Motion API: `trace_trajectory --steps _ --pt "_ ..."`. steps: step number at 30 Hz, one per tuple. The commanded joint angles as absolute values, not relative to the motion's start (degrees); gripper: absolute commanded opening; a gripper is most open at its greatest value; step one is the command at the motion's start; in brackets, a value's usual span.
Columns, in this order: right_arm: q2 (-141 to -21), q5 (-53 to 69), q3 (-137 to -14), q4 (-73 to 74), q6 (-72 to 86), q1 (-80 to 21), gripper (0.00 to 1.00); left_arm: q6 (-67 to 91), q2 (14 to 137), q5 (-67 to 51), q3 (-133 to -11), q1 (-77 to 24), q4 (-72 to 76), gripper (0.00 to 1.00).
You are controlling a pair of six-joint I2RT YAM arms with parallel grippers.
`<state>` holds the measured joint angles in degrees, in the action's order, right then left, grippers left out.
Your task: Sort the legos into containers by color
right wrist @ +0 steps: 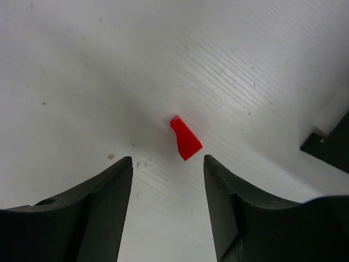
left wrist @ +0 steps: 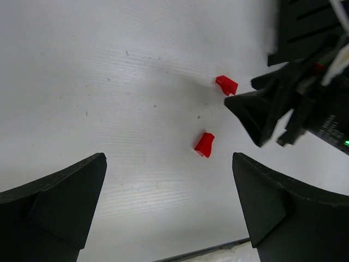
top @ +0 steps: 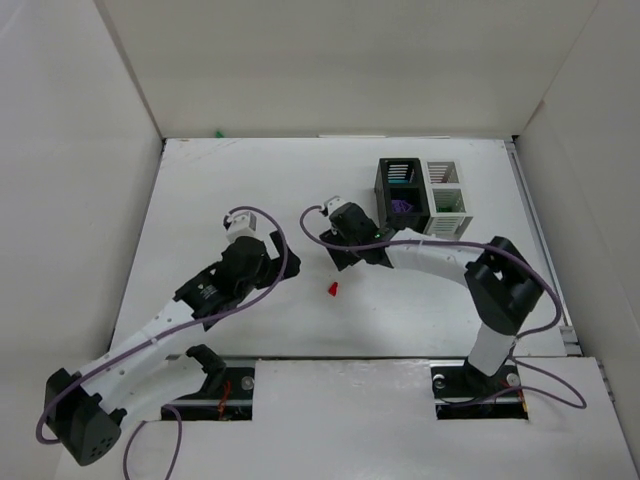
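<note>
Red lego (right wrist: 185,139) sits near, perhaps between, right end effector's (right wrist: 168,161) half-spread jaws; left end effector (left wrist: 169,158) spread wide.

My right gripper (right wrist: 169,161) is black. The lego (right wrist: 185,138) is red on a white tabletop (right wrist: 82,65) — one slatted black container (top: 384,190), one slatted white container (top: 450,222), purple legos (top: 402,207).

— Which view covers everything?
— My top one: high at the near edge, looking down on the whole table (top: 250,180).
— And the wrists?
— Both sit low, close over the table's middle, facing down, and share one red lego (right wrist: 185,138). My left one sees wider.
</note>
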<state>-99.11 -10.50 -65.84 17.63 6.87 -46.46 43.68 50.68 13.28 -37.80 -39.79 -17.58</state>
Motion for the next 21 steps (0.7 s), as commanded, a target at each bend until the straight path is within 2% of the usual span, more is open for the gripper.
trace_trajectory --steps 1,7,13,21 --pt "-101.77 -12.48 -70.31 13.18 4.31 -46.41 0.6 47.81 46.49 12.83 -37.36 -40.17 -18.28 0.99" --pt "-105.21 -13.18 -71.46 12.66 5.19 -45.09 0.6 48.34 47.2 13.45 -38.05 -40.17 -21.7 0.99" --pt "-106.43 -11.07 -69.52 11.52 6.5 -43.86 0.54 47.72 47.72 13.97 -38.06 -40.17 -22.24 0.99" --pt "-108.98 -11.07 -70.05 10.99 7.65 -43.33 0.53 46.67 48.25 13.97 -38.58 -40.17 -21.01 0.99"
